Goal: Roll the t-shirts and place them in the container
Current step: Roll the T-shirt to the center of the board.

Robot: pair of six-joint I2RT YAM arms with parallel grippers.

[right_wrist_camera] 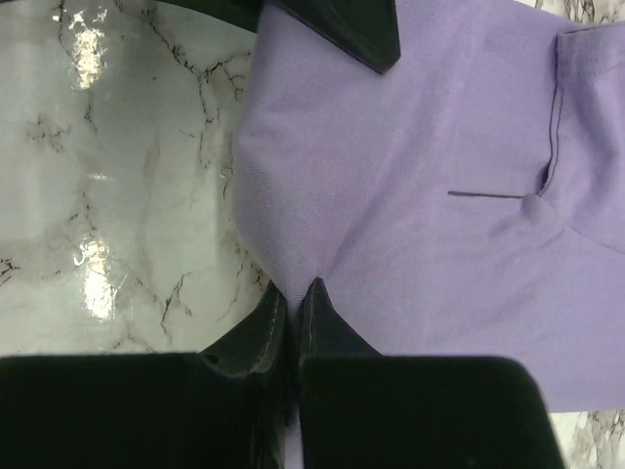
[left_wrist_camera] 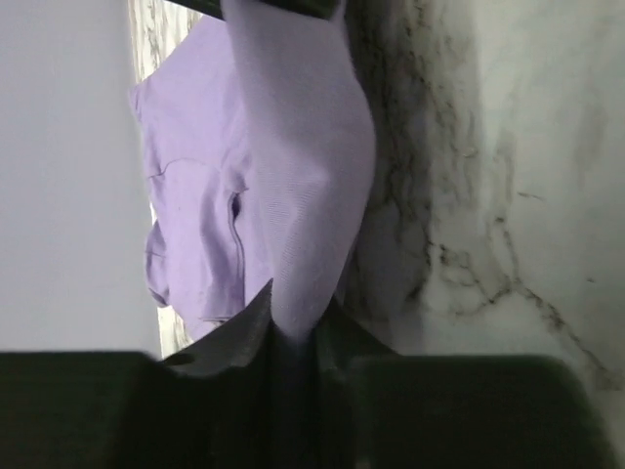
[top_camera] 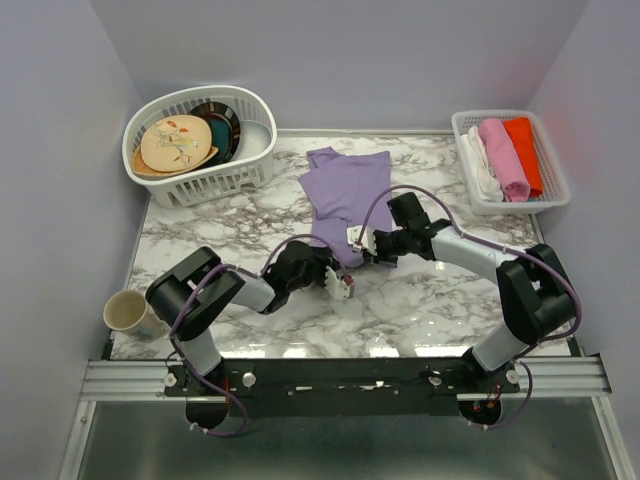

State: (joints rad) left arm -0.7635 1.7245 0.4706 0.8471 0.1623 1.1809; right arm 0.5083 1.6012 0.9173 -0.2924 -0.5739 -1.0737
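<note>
A lavender-purple t-shirt (top_camera: pixel 345 190) lies in a loose, roughly square patch on the marble table (top_camera: pixel 420 310), running from the back centre toward the middle. My left gripper (top_camera: pixel 341 278) is shut on its near end; the left wrist view shows the cloth (left_wrist_camera: pixel 303 176) pinched between the fingers. My right gripper (top_camera: pixel 361 243) is shut on the near edge too, just right of the left one; the right wrist view shows the cloth (right_wrist_camera: pixel 420 166) gathered into the closed fingertips (right_wrist_camera: pixel 322 313).
A white basket (top_camera: pixel 200 140) with patterned plates stands back left. A white tray (top_camera: pixel 545 195) at back right holds rolled white, pink and orange cloths. A cup (top_camera: pixel 127 312) stands at the near left edge.
</note>
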